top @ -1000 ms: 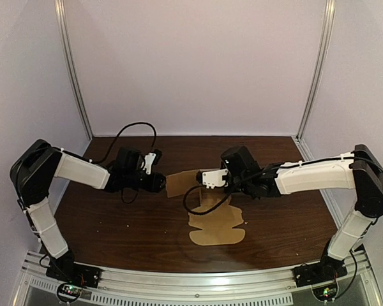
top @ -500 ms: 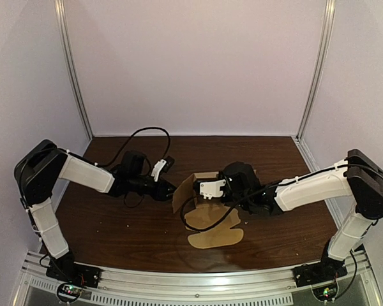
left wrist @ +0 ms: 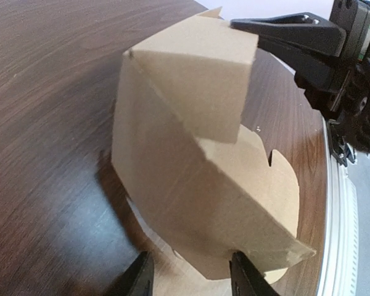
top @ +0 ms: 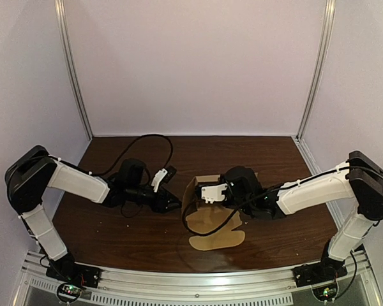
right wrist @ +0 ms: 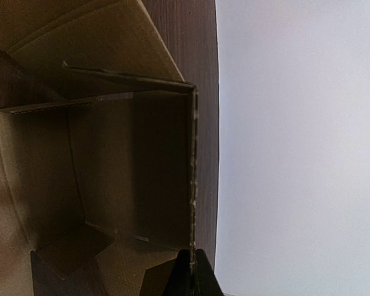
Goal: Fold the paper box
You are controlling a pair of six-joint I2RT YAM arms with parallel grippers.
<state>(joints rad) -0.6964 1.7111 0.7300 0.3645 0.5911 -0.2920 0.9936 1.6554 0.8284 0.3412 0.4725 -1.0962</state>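
Note:
The brown paper box [top: 196,187] stands partly raised mid-table, its wall and side panel upright and its rounded flaps [top: 216,234] flat on the wood. In the left wrist view the box [left wrist: 191,142] fills the middle of the frame. My left gripper [left wrist: 191,280] is open, its fingertips at the base of the raised wall. My left gripper [top: 174,203] sits just left of the box. My right gripper [right wrist: 191,277] is shut on the top edge of a box wall [right wrist: 135,166], looking into the inside. Its black fingers [left wrist: 290,34] show at the box's top corner.
The dark wooden table [top: 127,233] has metal posts [top: 73,70] at the back corners and a metal rail [top: 191,290] along the near edge. Black cables [top: 147,137] loop behind the left arm and hang under the right wrist [top: 207,213].
The panel that lay flat a second ago now stands upright, pushed up by the left gripper. My left gripper has moved right, up to the box's left side.

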